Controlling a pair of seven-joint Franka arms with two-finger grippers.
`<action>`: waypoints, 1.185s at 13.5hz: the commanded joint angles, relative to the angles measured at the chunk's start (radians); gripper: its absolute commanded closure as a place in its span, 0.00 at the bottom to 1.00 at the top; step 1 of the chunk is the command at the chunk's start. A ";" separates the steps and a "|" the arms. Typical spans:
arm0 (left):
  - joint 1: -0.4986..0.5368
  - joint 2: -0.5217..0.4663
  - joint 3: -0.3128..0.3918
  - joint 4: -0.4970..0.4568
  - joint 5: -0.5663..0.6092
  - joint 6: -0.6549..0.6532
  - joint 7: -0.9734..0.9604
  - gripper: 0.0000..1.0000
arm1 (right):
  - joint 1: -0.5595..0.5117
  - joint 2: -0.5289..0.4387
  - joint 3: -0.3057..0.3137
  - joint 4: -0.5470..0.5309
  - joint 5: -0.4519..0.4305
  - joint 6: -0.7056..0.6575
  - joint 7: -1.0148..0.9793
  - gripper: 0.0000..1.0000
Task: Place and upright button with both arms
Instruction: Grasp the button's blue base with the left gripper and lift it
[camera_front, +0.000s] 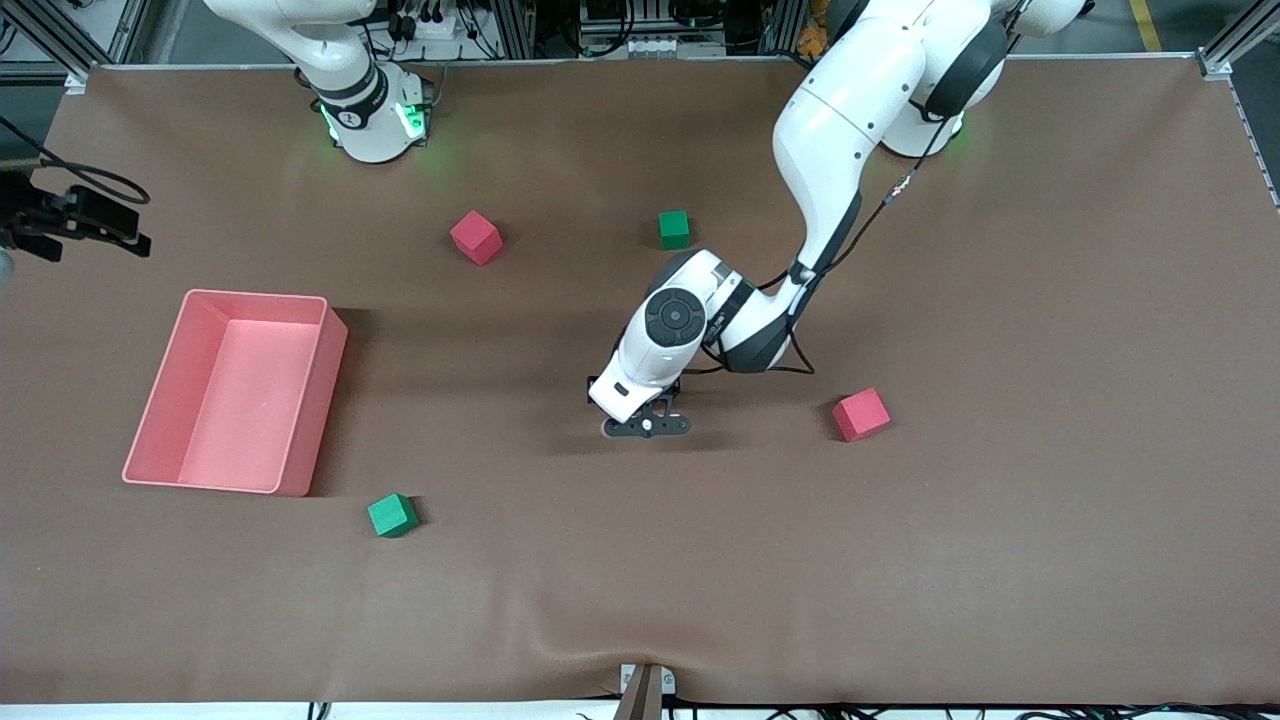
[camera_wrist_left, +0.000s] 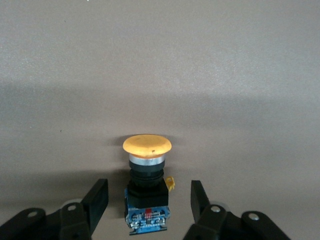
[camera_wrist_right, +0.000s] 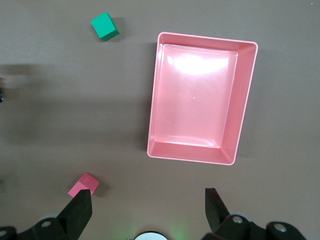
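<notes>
White jointed arms (camera_front: 835, 130) — black bands, green-lit bases, black end effector (camera_front: 650, 425)

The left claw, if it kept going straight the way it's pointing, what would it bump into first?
Probably the button. It already sits between the left claw's two fingers with a gap on each side, black body nearest, orange cap pointing away. Past the cap only bare table shows.

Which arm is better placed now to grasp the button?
Left. The left tool is low on the table with the button between its open fingers. The right tool waits above the pink bin.
</notes>
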 joint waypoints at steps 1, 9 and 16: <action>-0.010 0.006 0.011 0.016 -0.014 -0.029 -0.014 0.25 | -0.023 0.007 0.006 0.027 0.005 -0.011 0.007 0.00; -0.018 0.017 0.011 0.016 -0.011 -0.032 -0.013 0.30 | -0.025 -0.040 0.005 0.002 0.005 -0.020 0.131 0.00; -0.022 0.015 0.013 0.014 -0.008 -0.032 -0.008 0.77 | 0.006 -0.045 0.014 -0.003 0.005 -0.022 0.120 0.00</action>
